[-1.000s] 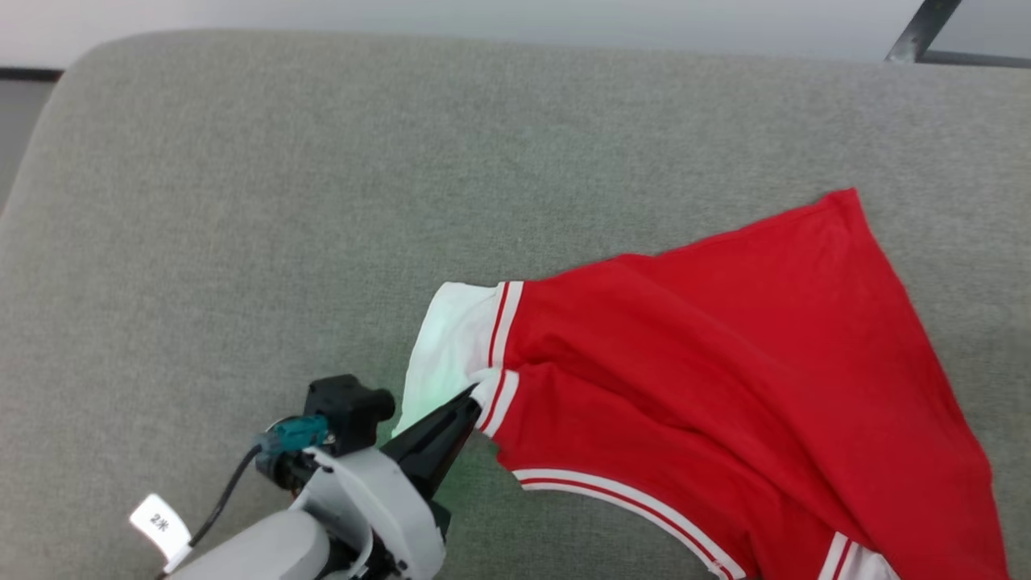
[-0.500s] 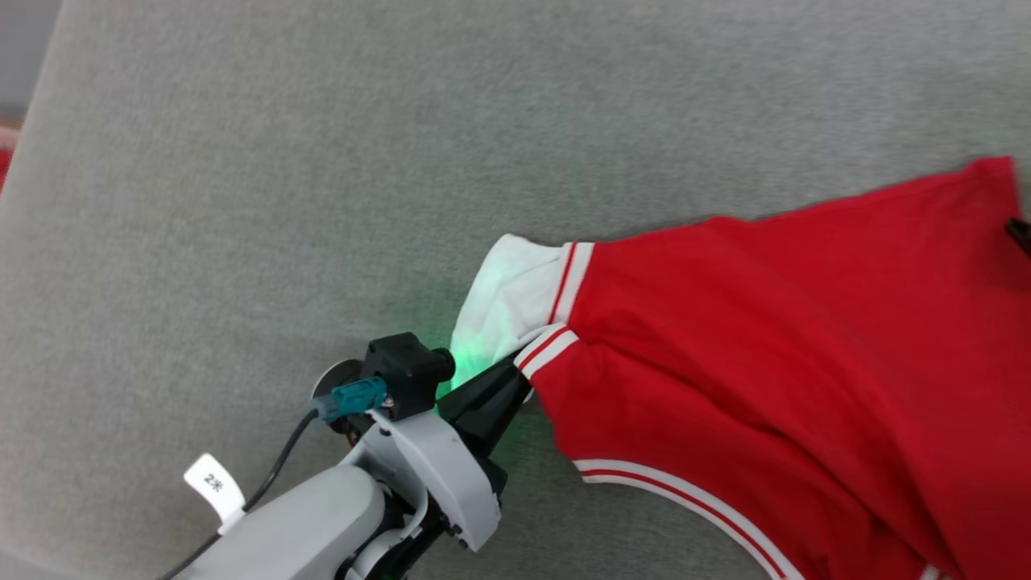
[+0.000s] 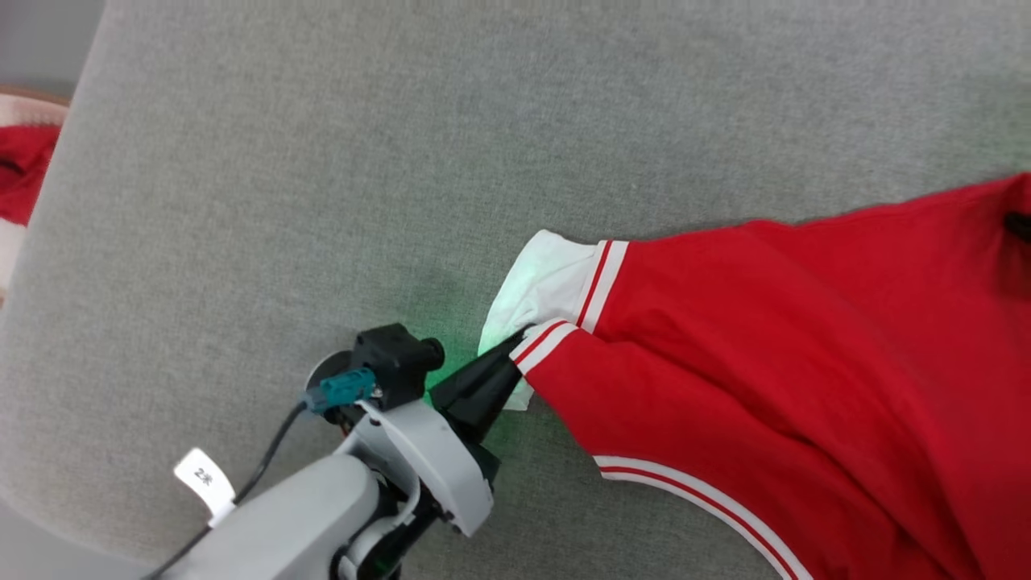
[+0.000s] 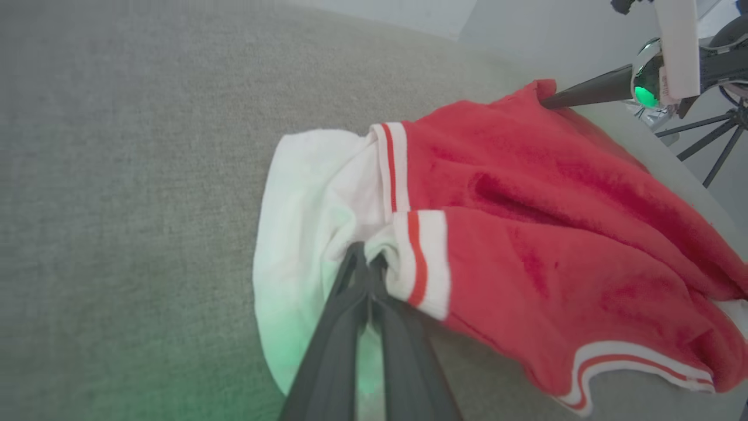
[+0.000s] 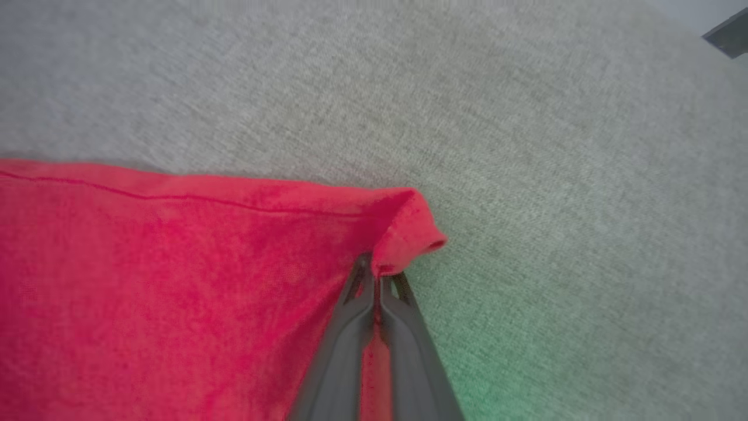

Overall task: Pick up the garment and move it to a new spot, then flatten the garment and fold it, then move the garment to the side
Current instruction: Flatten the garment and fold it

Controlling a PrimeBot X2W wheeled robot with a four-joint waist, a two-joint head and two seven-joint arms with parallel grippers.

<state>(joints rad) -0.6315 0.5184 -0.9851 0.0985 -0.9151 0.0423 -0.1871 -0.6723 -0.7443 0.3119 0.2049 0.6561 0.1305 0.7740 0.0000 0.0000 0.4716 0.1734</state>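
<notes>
The garment (image 3: 765, 338) is a red T-shirt with a white sleeve (image 3: 548, 278) and striped trim, lying spread on a grey cushioned surface (image 3: 322, 161). My left gripper (image 3: 519, 342) comes in from the lower left and is shut on the sleeve's edge by the striped cuff. The left wrist view shows its fingers (image 4: 367, 257) pinching the white cloth of the garment (image 4: 555, 234). My right gripper (image 5: 378, 272) is shut on a red corner of the garment (image 5: 175, 280), which curls over its tips. That gripper (image 4: 546, 104) also shows at the garment's far corner.
The surface's rounded left edge (image 3: 56, 266) drops away, and a red and white thing (image 3: 20, 169) lies beyond it. Tripod legs (image 4: 701, 137) stand past the surface behind the right arm. Bare grey fabric stretches above and left of the garment.
The head camera has shifted, so the whole picture slid. The garment's far corner lay free a second ago; now the right gripper is shut on it. The left gripper keeps hold of the sleeve.
</notes>
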